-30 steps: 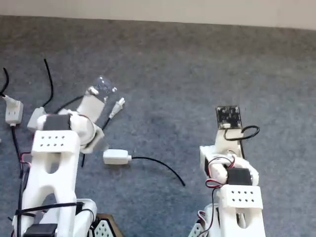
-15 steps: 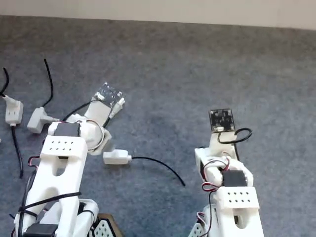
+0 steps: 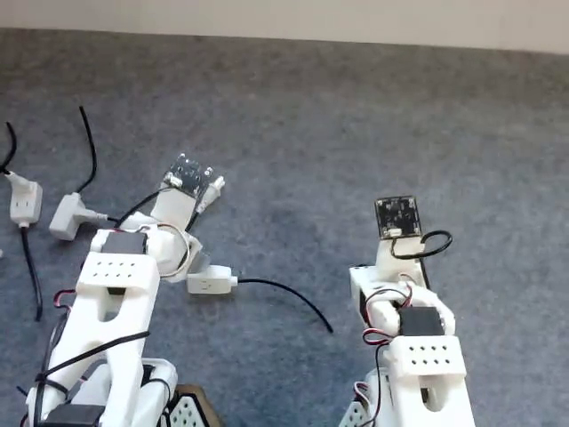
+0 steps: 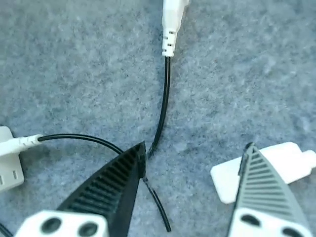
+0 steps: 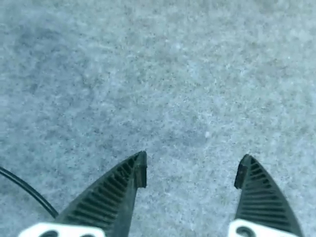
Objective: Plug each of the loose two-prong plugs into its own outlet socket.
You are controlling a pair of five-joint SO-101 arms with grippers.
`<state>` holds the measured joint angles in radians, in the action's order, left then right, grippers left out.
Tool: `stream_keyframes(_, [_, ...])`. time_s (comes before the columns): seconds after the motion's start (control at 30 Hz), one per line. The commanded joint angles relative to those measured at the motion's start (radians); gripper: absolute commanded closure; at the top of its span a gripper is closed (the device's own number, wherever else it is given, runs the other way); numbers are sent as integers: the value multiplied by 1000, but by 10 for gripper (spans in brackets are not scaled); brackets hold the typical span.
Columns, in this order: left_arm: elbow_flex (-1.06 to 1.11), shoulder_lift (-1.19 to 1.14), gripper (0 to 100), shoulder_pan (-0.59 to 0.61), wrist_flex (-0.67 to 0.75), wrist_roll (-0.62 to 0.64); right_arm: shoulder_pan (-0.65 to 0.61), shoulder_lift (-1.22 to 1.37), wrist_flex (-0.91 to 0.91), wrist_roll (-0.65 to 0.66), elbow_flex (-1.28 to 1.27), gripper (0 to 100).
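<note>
The left gripper (image 4: 196, 148) stands with jaws spread wide and nothing between them, above the grey carpet (image 4: 74, 59). Straight ahead of its fingertips, well apart from them, lies a slim white plug (image 4: 174, 17). The plug's cord (image 4: 164, 98) runs back toward the gripper and passes by the tip of one finger (image 4: 118, 182). A white block (image 4: 292, 160) lies flat just beside the other finger and is partly hidden behind it. Outward of the first finger lies a second white piece (image 4: 9, 165). Its own lead (image 4: 79, 138) arches toward that same fingertip. The block and this piece are sockets.

In the high view the left arm (image 3: 116, 276) leans over this group. The block lies close against it, and the block's black wire (image 3: 284, 300) trails off toward the right arm (image 3: 418, 347). Farther out from the left arm lies a third white piece (image 3: 24, 203) with cords attached.

The right gripper (image 5: 193, 158) likewise has its jaws parted and holds nothing, over the carpet. A black strand (image 5: 27, 196) crosses beside one of its fingers.
</note>
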<state>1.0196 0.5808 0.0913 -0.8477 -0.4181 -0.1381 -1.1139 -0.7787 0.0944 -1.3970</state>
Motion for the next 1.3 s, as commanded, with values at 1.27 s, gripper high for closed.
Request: stream_keyframes(1.27, [-400, -156, 691, 12, -149, -60, -35, -15, 16, 11, -1, 717])
